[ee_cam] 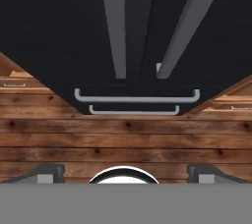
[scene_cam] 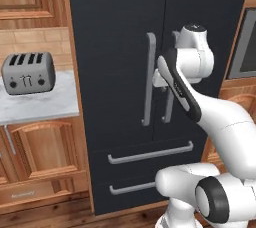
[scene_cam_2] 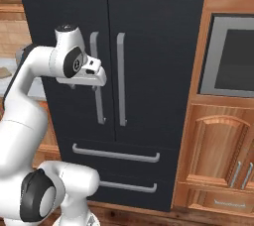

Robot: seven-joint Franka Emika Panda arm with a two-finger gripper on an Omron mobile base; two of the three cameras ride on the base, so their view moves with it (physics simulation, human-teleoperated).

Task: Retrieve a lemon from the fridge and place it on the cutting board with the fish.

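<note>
Released, the tool hangs before the shut, unlabelled fridge doors.

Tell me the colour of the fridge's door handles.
Grey, long bars on the matte black fridge; the handles show best in the right base view.

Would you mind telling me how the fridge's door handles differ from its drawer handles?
The door handles are long bars standing upright side by side along the middle seam of the fridge; the drawer handles lie level, one above the other, near the bottom. The lower drawer handle looks shorter than the upper. All are grey bars on black fronts.
</note>
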